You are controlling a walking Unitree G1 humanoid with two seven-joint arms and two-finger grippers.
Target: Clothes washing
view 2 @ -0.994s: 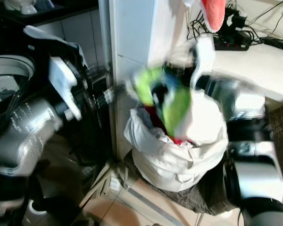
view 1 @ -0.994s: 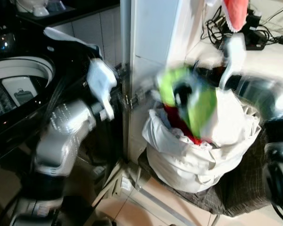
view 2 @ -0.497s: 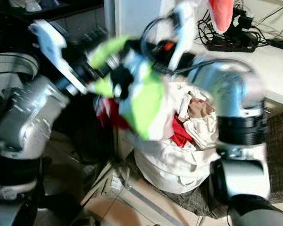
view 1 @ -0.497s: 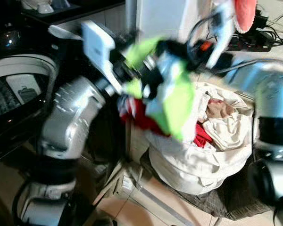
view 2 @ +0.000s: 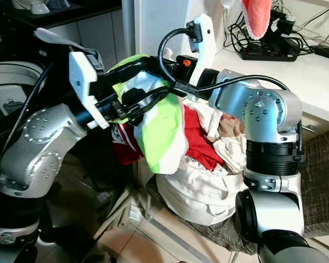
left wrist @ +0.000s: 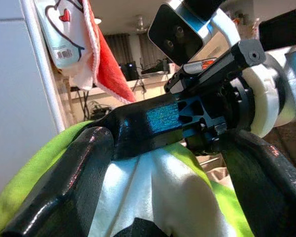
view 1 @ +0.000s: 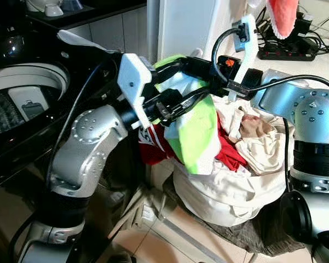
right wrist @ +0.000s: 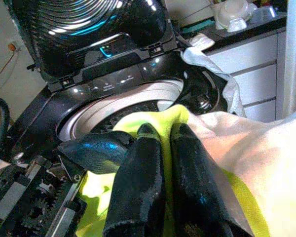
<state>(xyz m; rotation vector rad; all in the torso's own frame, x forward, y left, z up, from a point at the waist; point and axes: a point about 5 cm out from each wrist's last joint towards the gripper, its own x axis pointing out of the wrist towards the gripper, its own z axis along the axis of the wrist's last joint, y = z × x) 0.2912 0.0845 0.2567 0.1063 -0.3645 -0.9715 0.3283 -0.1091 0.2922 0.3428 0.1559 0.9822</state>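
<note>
— Both grippers meet on the lime-green and white garment. Where exactly?

— Right gripper has its two black fingers pinched together on a fold of the green cloth; the right wrist view shows them closed with fabric squeezed between. Left gripper reaches in from the robot's left, and its fingers straddle the same bundle, one on each side, not yet closed on the white part.

— So where does the garment lie?

— Held up in the air between the two arms, above and just to the left of the white laundry bag. The top of it is bunched at the fingers; the rest hangs down from them.

— Which way does it run?

— Its long axis is roughly vertical, the free end pointing down toward the bag's rim, the gathered end up at the grippers.

— Anything caught with it?

— A red garment hangs beside and partly behind it, trailing back into the bag. Whether the right gripper also grips the red cloth cannot be told.

— And what is hard to make out?

— The washing machine, its drum open, is cut off at the frame's left edge, well apart from the garment. A red towel hanging above is cropped at the top.
</note>
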